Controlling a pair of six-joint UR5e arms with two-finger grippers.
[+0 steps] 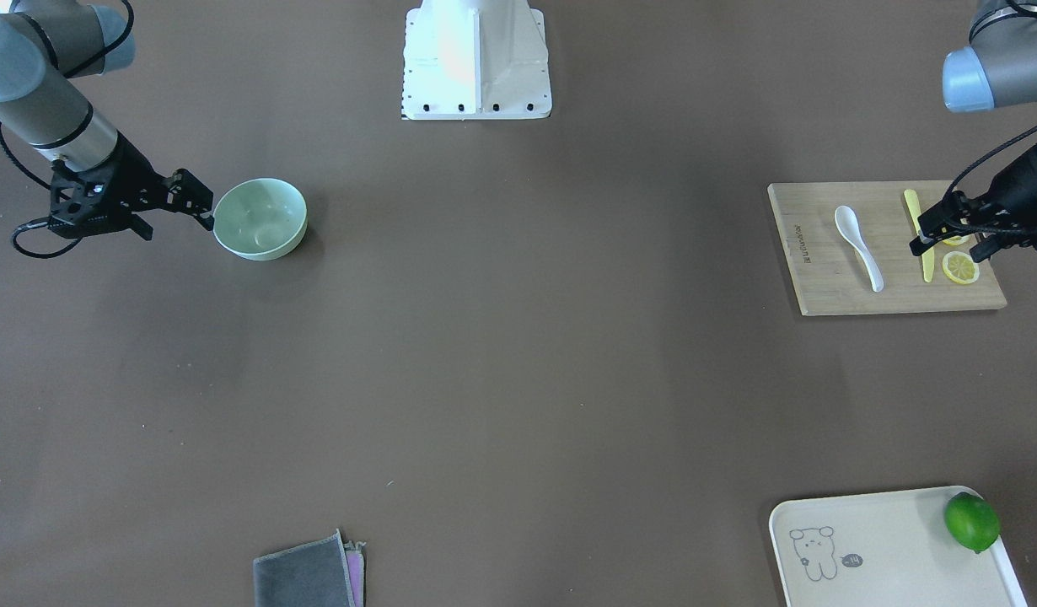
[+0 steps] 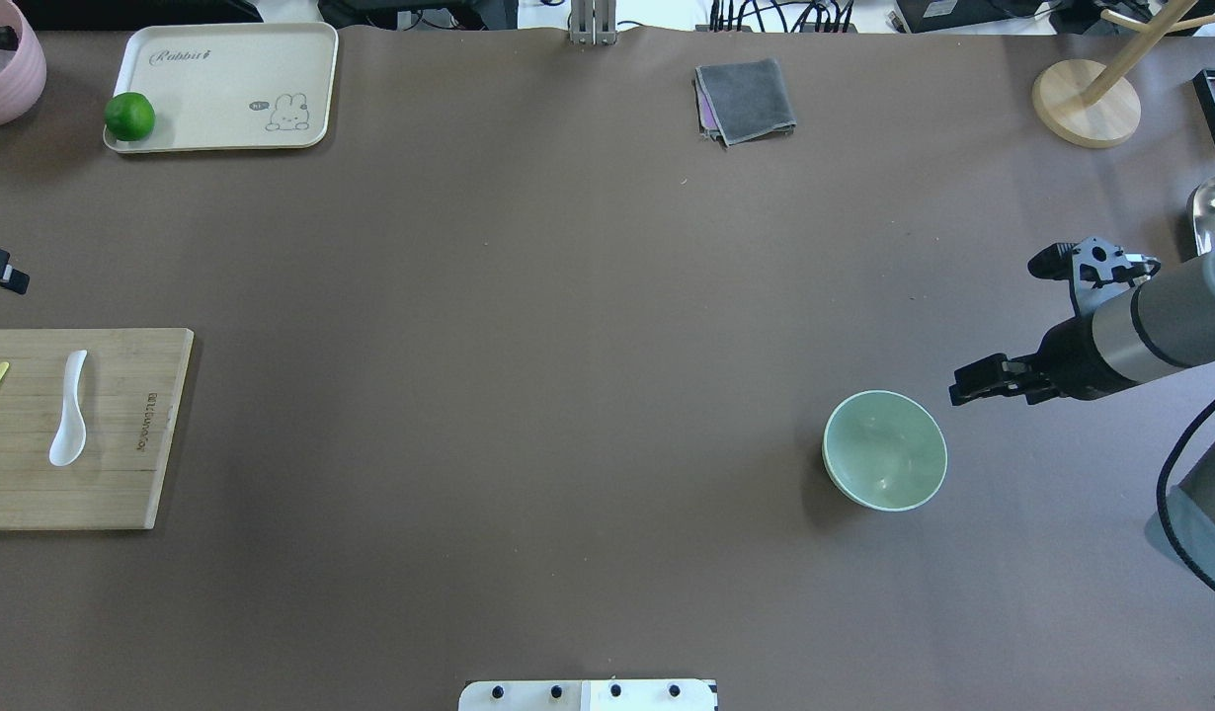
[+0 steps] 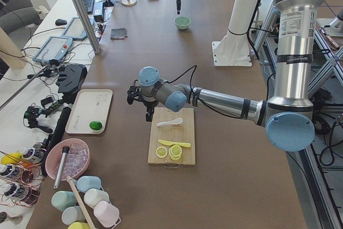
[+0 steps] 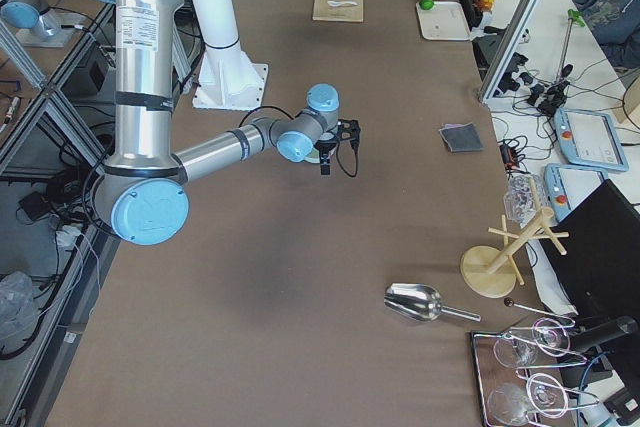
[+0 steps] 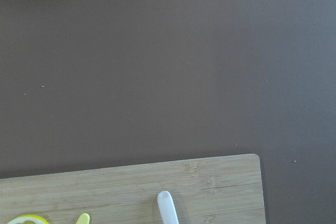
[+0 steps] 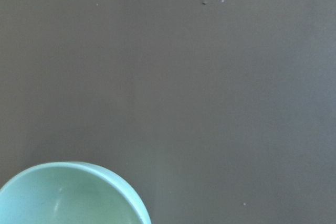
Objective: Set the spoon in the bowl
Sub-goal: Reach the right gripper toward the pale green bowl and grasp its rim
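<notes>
Spoon (image 1: 858, 246): lies flat on cutting board (image 1: 822, 287), beside yellow knife (image 1: 911, 206), on the robot's left side of the worktop (image 1: 518, 354).
Bowl (image 1: 260, 218): upright, on the right side, well apart from the spoon.
Left end effector (image 1: 921, 236): near the board, clear of the spoon; grip open.
Right end effector (image 1: 202, 206): near the bowl; grip open.

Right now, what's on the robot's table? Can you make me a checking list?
Surface: brown table, a few pale specks.
Job's things: white spoon lies on the wooden board; mint bowl stands upright and empty, far across the table.
Clutter: yellow knife and lemon slices on the board; lime on the bear tray; grey cloth.
Grippers: left gripper over the knife; right gripper beside the bowl's rim; both jaws are open.
Cables: black cable loops off the right arm.
Surroundings: metal scoop, wooden stand.
</notes>
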